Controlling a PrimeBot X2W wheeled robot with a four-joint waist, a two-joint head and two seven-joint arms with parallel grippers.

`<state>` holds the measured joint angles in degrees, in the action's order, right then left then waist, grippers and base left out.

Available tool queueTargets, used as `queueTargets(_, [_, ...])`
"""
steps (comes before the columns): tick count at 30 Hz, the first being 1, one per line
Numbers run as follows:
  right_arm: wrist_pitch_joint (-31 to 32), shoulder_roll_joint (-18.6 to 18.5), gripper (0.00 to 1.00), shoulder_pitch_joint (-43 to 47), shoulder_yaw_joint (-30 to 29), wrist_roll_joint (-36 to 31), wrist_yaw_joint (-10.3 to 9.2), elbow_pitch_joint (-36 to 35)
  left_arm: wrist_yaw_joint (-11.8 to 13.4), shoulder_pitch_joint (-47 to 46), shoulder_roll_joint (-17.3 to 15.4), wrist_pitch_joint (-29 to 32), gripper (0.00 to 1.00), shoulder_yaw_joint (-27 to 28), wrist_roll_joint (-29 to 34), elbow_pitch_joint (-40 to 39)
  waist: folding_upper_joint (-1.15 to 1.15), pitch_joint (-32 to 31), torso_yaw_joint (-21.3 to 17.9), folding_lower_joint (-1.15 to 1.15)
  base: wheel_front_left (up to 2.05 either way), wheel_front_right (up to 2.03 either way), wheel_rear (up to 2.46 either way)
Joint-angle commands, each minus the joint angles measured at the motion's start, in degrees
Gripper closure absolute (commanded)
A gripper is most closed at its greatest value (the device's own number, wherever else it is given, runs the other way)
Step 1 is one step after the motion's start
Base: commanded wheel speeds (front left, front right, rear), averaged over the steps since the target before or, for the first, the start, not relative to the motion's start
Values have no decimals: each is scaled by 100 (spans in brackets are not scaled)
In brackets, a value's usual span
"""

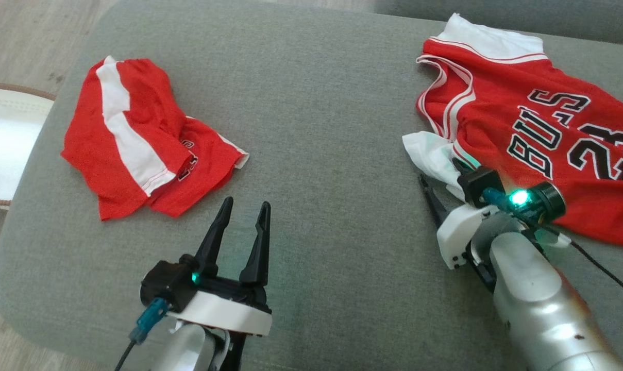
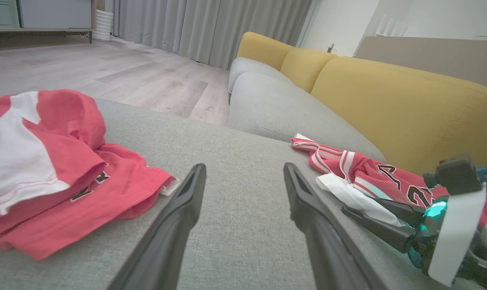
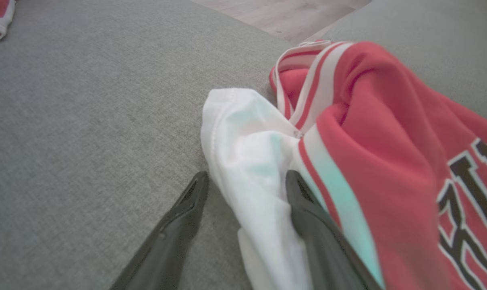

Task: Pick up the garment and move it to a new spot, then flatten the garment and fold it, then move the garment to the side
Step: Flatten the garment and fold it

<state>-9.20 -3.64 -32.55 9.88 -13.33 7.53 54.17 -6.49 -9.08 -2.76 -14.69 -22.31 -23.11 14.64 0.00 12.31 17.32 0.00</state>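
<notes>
A broad grey fabric cushion (image 1: 316, 154) takes up most of the scene, its weave flat and even. Pale wooden floor (image 2: 106, 68) runs off behind it toward long grey curtains (image 2: 207, 28) and a light cabinet (image 2: 54, 14). Just beyond the cushion stands a sofa with a grey seat (image 2: 287, 117) and a mustard-yellow back (image 2: 388, 104). On the floor at the robot's left, beside the cushion's edge, lies something pale and round with a brown rim (image 1: 7, 139); I cannot tell what it is. Two red and white garments lie well apart on the cushion. At the left, a pair of shorts (image 1: 141, 139) sits bunched and folded over itself, with a wide white stripe across the top. At the right lies the jersey (image 1: 538, 139), mostly spread but rumpled along its near edge, with black lettering and the number 23 facing up and a white panel spilling out toward the middle of the cushion. The right gripper (image 3: 247, 177) is down at that panel with its fingers apart, the white cloth lying between them and not pinched. The left gripper (image 1: 243, 211) hangs over bare cushion just beside the shorts, its fingers spread with nothing between them.
</notes>
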Motion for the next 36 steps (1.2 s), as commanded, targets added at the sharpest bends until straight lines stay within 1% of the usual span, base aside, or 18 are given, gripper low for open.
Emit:
queueTargets(1, [52, 72, 100, -166, 142, 132, -4, 10, 6, -181, -11, -31, 0, 144, 28, -147, 0, 17, -41, 0, 0, 0, 0])
queueTargets(4, [7, 74, 100, -262, 378, 437, -4, 145, -8, -245, -11, -31, 0, 95, 56, -128, 0, 21, -79, 0, 0, 0, 0])
queueTargets(9, [-256, 75, 100, -275, 1270, 1476, -4, -36, -15, -291, -11, -31, 0, 162, 97, -136, 0, -19, -214, 0, 0, 0, 0])
queueTargets(10, [-256, 75, 100, -275, 1270, 1476, -4, -36, -15, -291, -11, -31, 0, 162, 97, -136, 0, -19, -214, 0, 0, 0, 0])
queueTargets(14, [-394, 75, 100, -172, 2005, 2351, -4, -445, -21, -242, -11, -31, 0, 232, 136, -116, 0, -104, -358, 0, 0, 0, 0])
queueTargets(16, [-433, 76, 100, -173, 2376, 2624, -4, -663, -22, -221, -11, -31, 0, 262, 150, -120, 0, -144, -438, 0, 0, 0, 0])
queueTargets(19, [-478, 76, 100, -183, 2752, 2894, -4, -930, -27, -196, -11, -31, 0, 274, 165, -121, 0, -221, -531, 0, 0, 0, 0])
queueTargets(25, [-518, 46, 100, -125, 3392, 3075, -4, -1209, -35, -124, -11, -31, 0, 272, 205, -96, 0, -386, -640, 0, 0, 0, 0])
queueTargets(29, [-515, -129, 100, -32, 3923, 3436, -4, -1460, -45, -68, -11, -31, 0, 286, 263, -59, 0, -487, -651, 0, 0, 0, 0])
queueTargets(34, [-454, -496, 100, -33, 4810, 3961, -4, -1790, -56, -2, -11, -31, 0, 344, 320, -23, 0, -585, -664, 0, 0, 0, 0])
queueTargets(36, [-442, -600, 0, -70, 4964, 4152, -4, -1823, -60, 19, -11, -31, 0, 340, 332, -15, 0, -623, -668, 0, 0, 0, 0])
